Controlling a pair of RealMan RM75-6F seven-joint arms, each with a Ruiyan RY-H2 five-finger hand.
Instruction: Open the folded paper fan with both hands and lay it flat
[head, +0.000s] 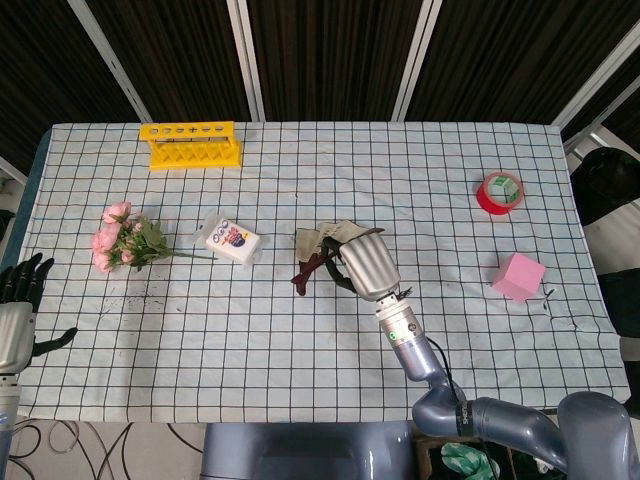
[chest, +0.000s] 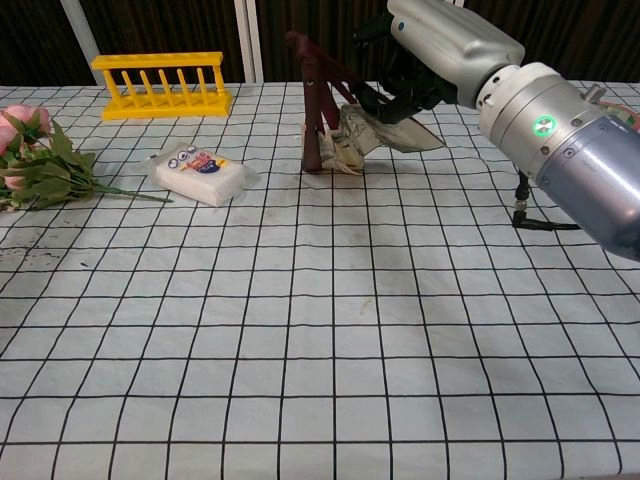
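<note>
The paper fan (head: 310, 262) has dark brown ribs and cream paper, and it is partly spread near the table's middle. In the chest view the fan (chest: 322, 110) stands tilted with one end on the cloth, its ribs rising toward the top. My right hand (head: 366, 262) grips the fan from its right side; in the chest view the right hand (chest: 425, 50) has its dark fingers curled around the paper and ribs. My left hand (head: 18, 305) hangs at the far left edge, off the table, fingers apart and holding nothing.
A yellow rack (head: 191, 145) stands at the back left. Pink flowers (head: 125, 240) and a white packet (head: 232, 242) lie left of the fan. A red tape roll (head: 501, 192) and a pink cube (head: 518, 277) sit on the right. The checked cloth (head: 250, 340) covers the table.
</note>
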